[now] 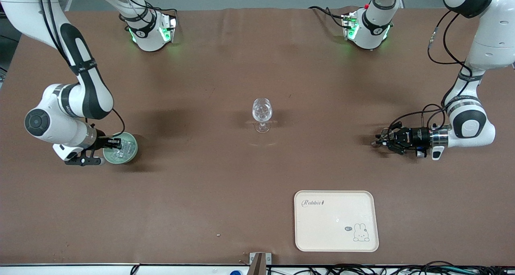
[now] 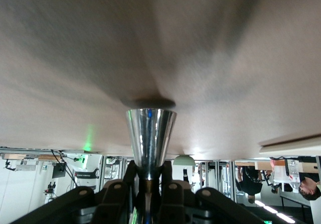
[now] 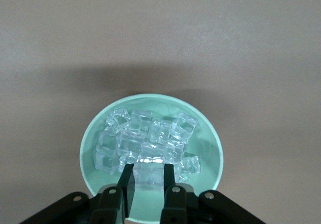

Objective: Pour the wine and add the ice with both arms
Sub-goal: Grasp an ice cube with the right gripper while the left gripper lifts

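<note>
A pale green bowl (image 1: 128,148) of ice (image 1: 120,149) stands toward the right arm's end of the table. In the right wrist view several clear ice cubes (image 3: 150,138) lie in the bowl (image 3: 210,148). My right gripper (image 3: 149,180) is above the bowl, its fingers (image 3: 169,181) pressed on either side of one cube (image 3: 149,176). My left gripper (image 1: 380,140) lies low over the table toward the left arm's end. It is shut on the stem of a small shiny metal cup (image 2: 150,131) whose mouth meets the table. An empty wine glass (image 1: 262,113) stands upright at the table's middle.
A cream tray (image 1: 336,220) with a rabbit print lies nearer the front camera than the left gripper. Both arm bases (image 1: 149,29) stand along the table's back edge. A brown mat (image 1: 201,178) covers the table.
</note>
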Robot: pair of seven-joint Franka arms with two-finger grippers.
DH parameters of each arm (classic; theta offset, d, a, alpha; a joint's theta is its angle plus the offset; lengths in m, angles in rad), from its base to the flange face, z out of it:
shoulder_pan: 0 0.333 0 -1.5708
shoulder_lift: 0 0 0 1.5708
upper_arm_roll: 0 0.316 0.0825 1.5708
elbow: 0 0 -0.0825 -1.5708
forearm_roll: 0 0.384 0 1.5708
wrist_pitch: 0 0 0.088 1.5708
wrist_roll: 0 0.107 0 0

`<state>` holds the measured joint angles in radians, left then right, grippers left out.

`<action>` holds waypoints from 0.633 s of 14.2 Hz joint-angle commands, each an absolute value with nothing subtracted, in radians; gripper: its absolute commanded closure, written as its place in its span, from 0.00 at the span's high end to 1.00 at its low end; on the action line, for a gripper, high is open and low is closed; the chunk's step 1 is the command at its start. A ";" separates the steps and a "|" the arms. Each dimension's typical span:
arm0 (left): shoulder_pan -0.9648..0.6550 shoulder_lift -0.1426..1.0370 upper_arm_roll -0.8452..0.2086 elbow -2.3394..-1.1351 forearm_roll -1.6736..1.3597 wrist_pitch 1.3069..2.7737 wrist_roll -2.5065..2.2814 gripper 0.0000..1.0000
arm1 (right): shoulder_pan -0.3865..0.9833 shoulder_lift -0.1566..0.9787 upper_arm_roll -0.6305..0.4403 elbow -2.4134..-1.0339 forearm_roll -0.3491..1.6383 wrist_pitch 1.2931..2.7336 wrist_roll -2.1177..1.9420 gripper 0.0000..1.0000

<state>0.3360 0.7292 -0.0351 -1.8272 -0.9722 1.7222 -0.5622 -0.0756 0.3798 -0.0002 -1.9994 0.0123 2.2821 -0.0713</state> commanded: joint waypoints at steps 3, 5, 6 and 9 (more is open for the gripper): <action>0.290 0.695 -0.063 -1.762 -0.977 1.577 -0.715 0.01 | -0.083 0.316 0.000 -1.864 0.011 2.070 -0.084 0.06; 0.281 0.648 -0.103 -1.784 -0.979 1.574 -0.721 0.01 | -0.084 0.318 -0.002 -1.755 0.009 1.979 -0.087 0.06; 0.281 0.637 -0.123 -1.792 -0.979 1.574 -0.735 0.01 | -0.084 0.319 -0.002 -1.714 0.009 1.944 -0.086 0.06; 0.270 0.579 -0.156 -1.834 -0.979 1.595 -0.726 0.00 | -0.081 0.314 0.000 -1.584 0.009 1.806 -0.081 0.06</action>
<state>0.2725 0.6478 -0.1468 -1.7722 -0.9721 1.5855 -0.7236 -0.0766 0.3144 -0.0041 -1.6614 0.0122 1.8884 -0.0725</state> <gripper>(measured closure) 0.784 0.727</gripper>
